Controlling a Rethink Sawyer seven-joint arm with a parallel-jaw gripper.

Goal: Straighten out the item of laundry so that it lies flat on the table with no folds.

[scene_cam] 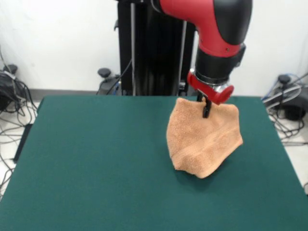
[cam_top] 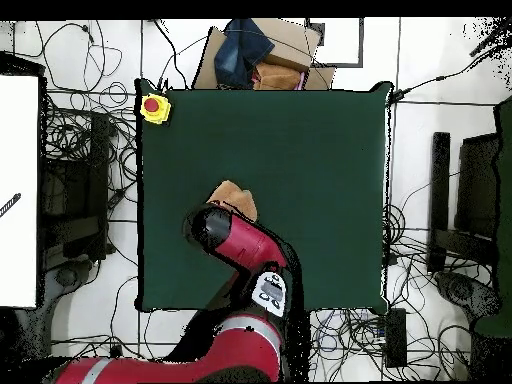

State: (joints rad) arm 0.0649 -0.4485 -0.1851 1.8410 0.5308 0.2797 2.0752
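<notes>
The item of laundry [scene_cam: 204,139], a peach-orange terry towel, hangs in a crumpled drape from its top edge at the right of the green table [scene_cam: 96,159]. Its lowest fold is at or just above the tabletop, over a shadow. My gripper [scene_cam: 206,111] is shut on the towel's upper edge, and one black finger [scene_cam: 206,109] shows against the cloth. In the overhead view only a piece of the towel [cam_top: 232,196] sticks out from under the red arm's wrist [cam_top: 215,228], which hides the gripper. The table [cam_top: 320,150] is far larger than the towel.
A yellow box with a red button [cam_top: 154,107] sits on one table corner. Beyond the table's far edge in the overhead view lie a cardboard box [cam_top: 285,60] and dark blue cloth [cam_top: 245,45]. Cables cover the floor around the table.
</notes>
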